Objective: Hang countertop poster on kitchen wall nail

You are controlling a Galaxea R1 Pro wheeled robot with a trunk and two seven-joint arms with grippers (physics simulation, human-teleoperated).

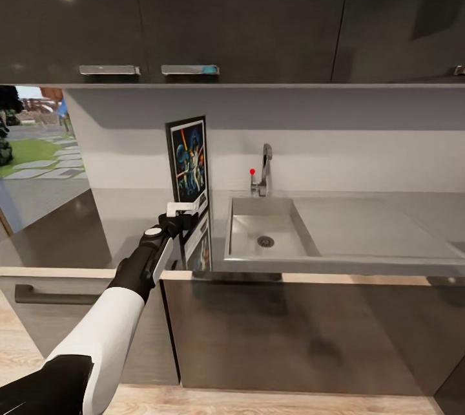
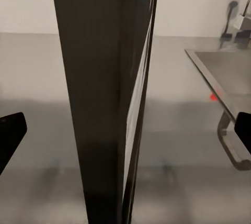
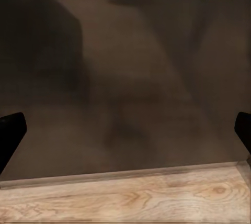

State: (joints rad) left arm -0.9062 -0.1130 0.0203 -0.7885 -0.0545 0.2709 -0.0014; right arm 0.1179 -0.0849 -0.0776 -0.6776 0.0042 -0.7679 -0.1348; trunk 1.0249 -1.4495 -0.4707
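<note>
Left arm (image 1: 97,344) enters the head view from 7 o'clock, white forearm then black wrist, reaching up to the poster (image 1: 188,161). Left gripper (image 1: 183,213) sits at the poster's lower edge; in the left wrist view the fingers (image 2: 11,130) show as dark tips spread wide at both sides, the poster's edge (image 2: 112,98) running upright between them, with no contact visible there. Poster stands upright on the worktop (image 1: 116,214), angled edge-on toward the arm, at about 11 o'clock from the sink (image 1: 265,234), its reflection on the glossy surface below. Picture face shows colourful figures on dark blue inside a white border and black frame. Faucet (image 1: 263,172) with a red knob (image 1: 252,171) stands behind the sink basin. Dark upper cabinets (image 1: 232,14) with metal handles hang above; a grey wall runs behind. At 9 o'clock an opening shows grass and paving outside. Right gripper (image 3: 125,130): finger tips wide apart at both edges of the right wrist view, nothing between them, facing a dark cabinet front (image 3: 125,67) and wood floor (image 3: 136,198).
</note>
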